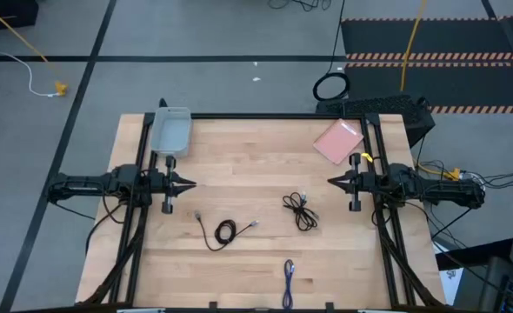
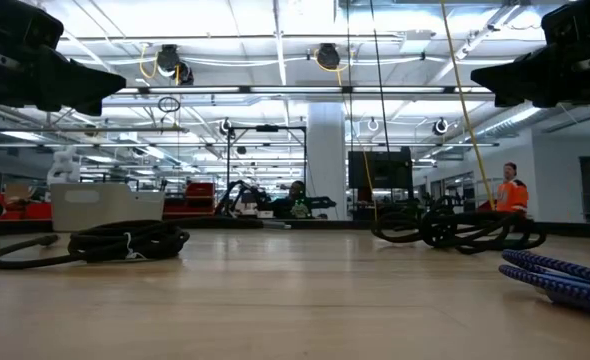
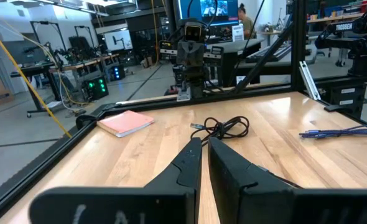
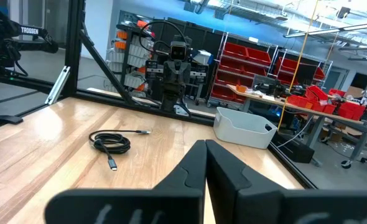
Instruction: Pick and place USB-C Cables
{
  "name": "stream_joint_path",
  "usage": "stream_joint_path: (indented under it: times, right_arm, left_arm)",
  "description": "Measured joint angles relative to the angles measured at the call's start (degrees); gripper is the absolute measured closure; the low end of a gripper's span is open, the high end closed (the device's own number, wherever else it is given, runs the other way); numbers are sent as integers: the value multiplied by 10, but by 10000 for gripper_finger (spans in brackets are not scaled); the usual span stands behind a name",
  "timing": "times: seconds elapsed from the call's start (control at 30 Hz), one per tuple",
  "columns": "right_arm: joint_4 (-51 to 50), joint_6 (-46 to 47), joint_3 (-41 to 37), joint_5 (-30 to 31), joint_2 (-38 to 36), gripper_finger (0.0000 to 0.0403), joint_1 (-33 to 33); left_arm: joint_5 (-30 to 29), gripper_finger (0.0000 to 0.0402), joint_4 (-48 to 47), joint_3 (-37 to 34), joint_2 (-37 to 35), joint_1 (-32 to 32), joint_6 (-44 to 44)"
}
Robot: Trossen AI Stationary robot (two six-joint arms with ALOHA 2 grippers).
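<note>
Lying centre-frame: three thin, limp, light USB-C cables, loosely coiled | best pinched at bunched loops | left gripper narrowly closed, right gripper closed, both empty.

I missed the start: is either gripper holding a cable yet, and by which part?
Nothing is held: left gripper and right gripper hover shut and empty, clear of all three cables.
</note>
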Motion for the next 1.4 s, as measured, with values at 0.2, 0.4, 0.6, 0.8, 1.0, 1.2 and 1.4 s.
stream_joint_path:
  times: [0.2,0.4,0.6,0.8,1.0,1.2,1.4]
  right_arm:
    - [0,0,0,0,0,403,0]
    - [0,0,0,0,0,403,0]
    - [0,0,0,0,0,403,0]
    - [0,0,0,0,0,403,0]
    - [0,0,0,0,0,403,0]
    - [3,7,0,0,0,403,0]
    - [21,51,0,0,0,403,0]
  left_arm:
    - [0,369,0,0,0,0,0]
    - [0,369,0,0,0,0,0]
    - [0,369,0,0,0,0,0]
    - [0,369,0,0,0,0,0]
    - [0,369,0,0,0,0,0]
    - [0,369,0,0,0,0,0]
    - [0,369,0,0,0,0,0]
